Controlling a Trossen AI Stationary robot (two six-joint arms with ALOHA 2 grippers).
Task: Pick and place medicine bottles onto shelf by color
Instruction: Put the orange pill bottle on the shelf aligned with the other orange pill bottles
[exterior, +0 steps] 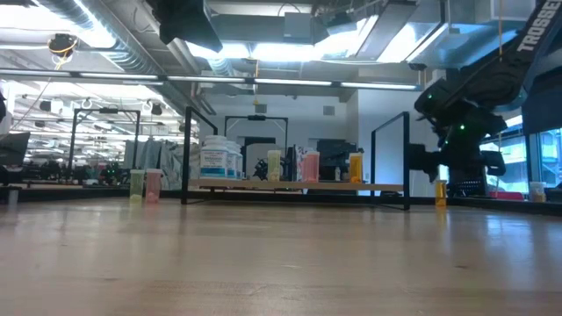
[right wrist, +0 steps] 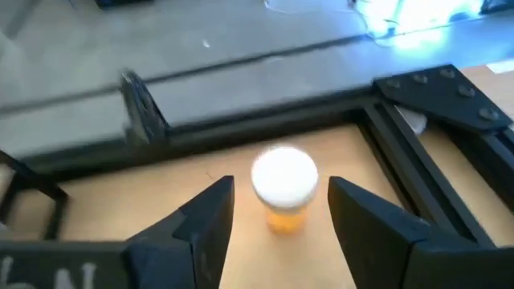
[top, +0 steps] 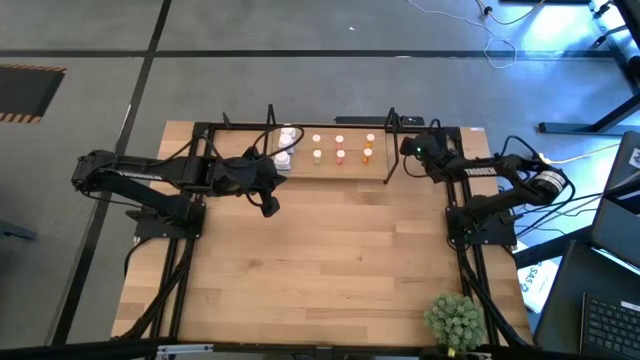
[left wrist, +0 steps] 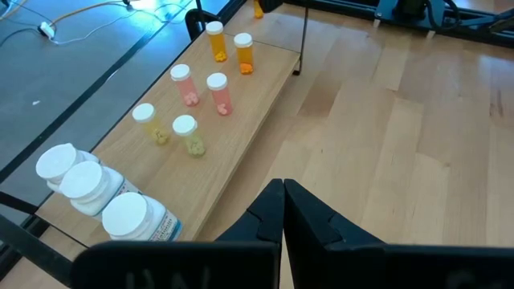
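Right wrist view: right gripper (right wrist: pixel 281 213) jaws open, straddling the orange bottle (right wrist: pixel 283 195) just off the shelf (top: pixel 330 168) end — centre it, then close squarely. Left gripper (left wrist: pixel 283 210) — shut, waiting before the shelf.

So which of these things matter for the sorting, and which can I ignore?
Job:
- shelf
- white bottles, yellow pair, pink pair, orange pair, all on the shelf
- orange bottle between the open right hand's fingers

Ignore:
- green plant
- floor cables
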